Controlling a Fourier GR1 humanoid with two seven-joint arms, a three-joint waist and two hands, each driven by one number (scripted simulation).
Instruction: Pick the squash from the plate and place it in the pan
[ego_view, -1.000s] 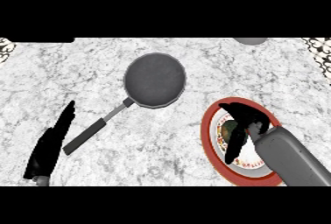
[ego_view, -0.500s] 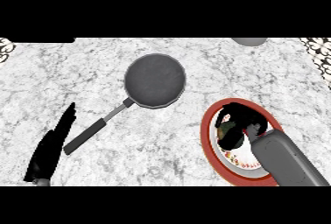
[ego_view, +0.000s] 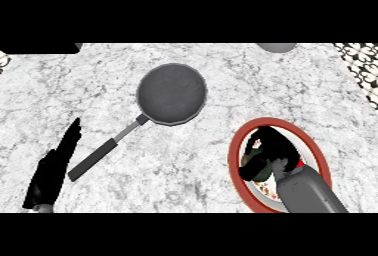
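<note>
A: At the near left edge of the grey marbled desk (ego_view: 221, 80), what is that black shape?

B: The robot's left hand (ego_view: 52, 170), resting with fingers straight and pointing away, holding nothing. Just right of it lies the long grey handle of the dark round frying pan (ego_view: 171, 93), whose bowl sits farther off, toward the middle.

A: And near right?

B: The grey right forearm comes in over the red-rimmed round plate (ego_view: 238, 150). The black right hand (ego_view: 273, 150) is down on the plate with fingers curled. A dull green patch shows at its left side, which I take for the squash (ego_view: 253, 171), on the plate and wrapped by the fingers. Most of it is hidden.

A: How would it handle?

B: My guess: stiff, smooth-skinned, fairly heavy for its size, so apt to slide in the fingers. Best taken round its middle, thumb opposite the fingers. It shouldn't bruise easily, but a tilt over the plate's rim could let it roll.

A: Anything farther?

B: A grey rounded object (ego_view: 275, 46) at the far edge, cut off, and a dark slab (ego_view: 40, 48) at the far left corner. I can't tell what either is.
</note>
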